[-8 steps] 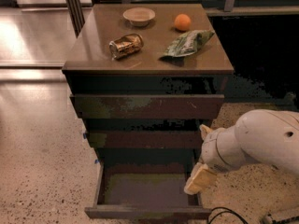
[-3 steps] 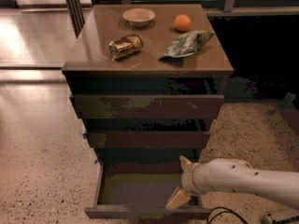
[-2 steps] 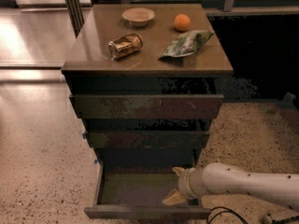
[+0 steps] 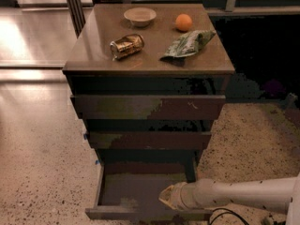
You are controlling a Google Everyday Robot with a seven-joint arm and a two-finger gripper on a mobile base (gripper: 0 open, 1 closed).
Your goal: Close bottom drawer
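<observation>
The bottom drawer (image 4: 126, 191) of the dark brown cabinet stands pulled out, its greyish floor showing and its front edge (image 4: 117, 213) near the bottom of the view. The middle drawer front (image 4: 147, 139) and the top drawer front (image 4: 147, 108) with pale scratch marks sit above it. My white arm (image 4: 243, 193) reaches in from the right, low over the drawer's right front corner. My gripper (image 4: 166, 198) is at the arm's left end, just above the drawer's front part.
On the cabinet top (image 4: 93, 55) lie a white bowl (image 4: 139, 16), an orange (image 4: 183, 22), a tipped can (image 4: 126, 46) and a green chip bag (image 4: 188, 43). Speckled floor (image 4: 42, 163) lies to the left. A black cable (image 4: 225, 215) runs below the arm.
My arm has dropped lower and stretched further left, so the gripper now sits over the front middle of the open drawer. The drawer has not visibly moved.
</observation>
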